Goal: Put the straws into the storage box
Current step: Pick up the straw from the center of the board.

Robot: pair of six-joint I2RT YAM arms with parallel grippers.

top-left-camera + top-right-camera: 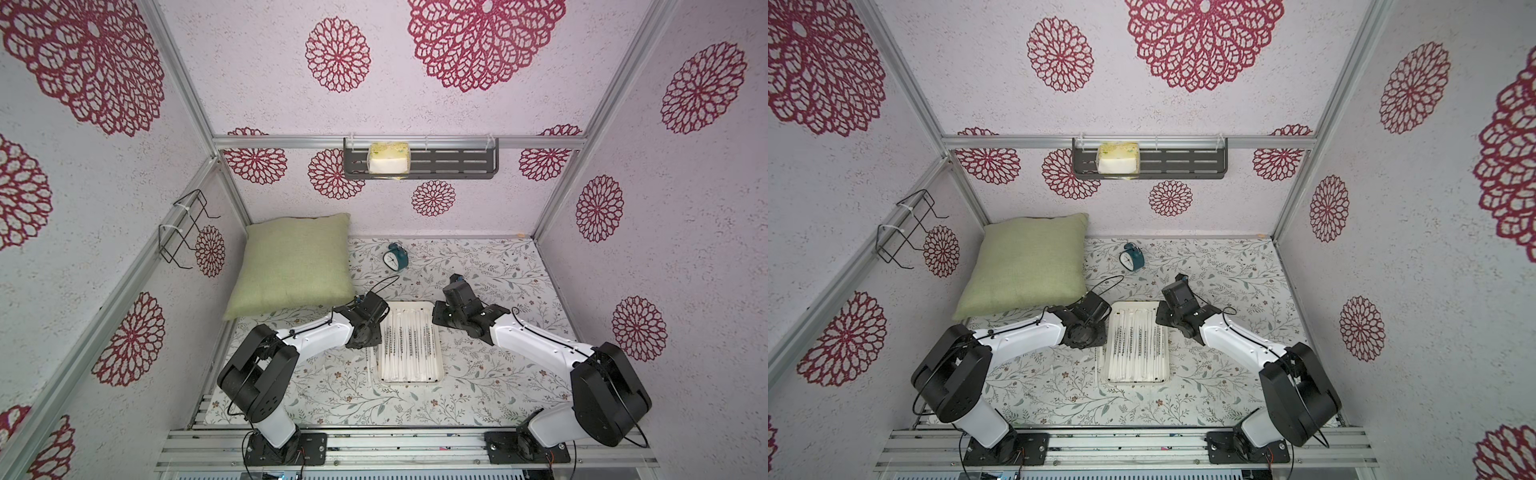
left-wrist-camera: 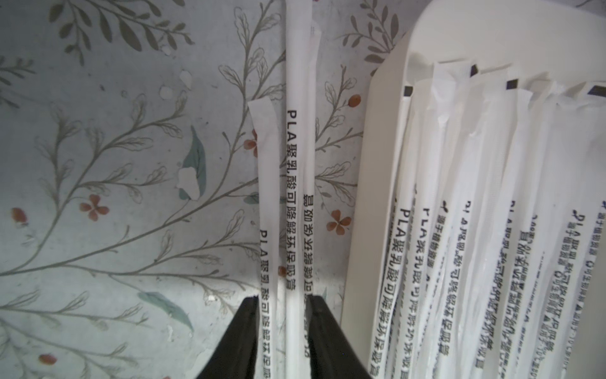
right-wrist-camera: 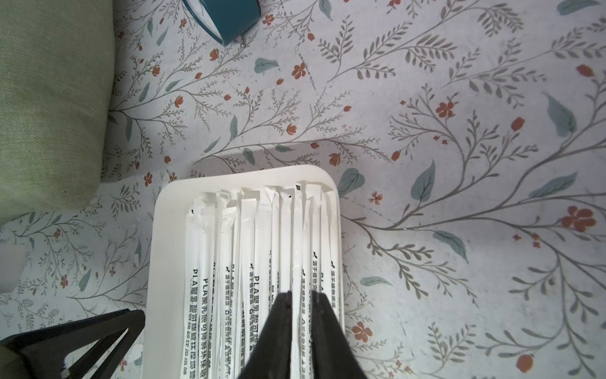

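Left fingers point(image 2: 242, 344) astride three loose straws point(image 2: 292, 164), grip unclear; right fingers point(image 3: 272, 338) slightly apart, wrist views only.

Straws point(image 2: 290, 197) white with black print; box point(image 3: 229, 177) white. Bench point(image 3: 426, 197) pale, with grey-green sprigs and orange-red flowers. Pillow point(image 1: 295, 262) sage green, clock point(image 1: 395, 257) teal, shelf point(image 1: 457, 160) dark grey, walls point(image 1: 291, 104) pale with crimson rosettes.

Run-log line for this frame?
task: unfinished | left gripper: astride three loose straws beside storage box, grip unclear | right gripper: narrow gap, over boxed straws
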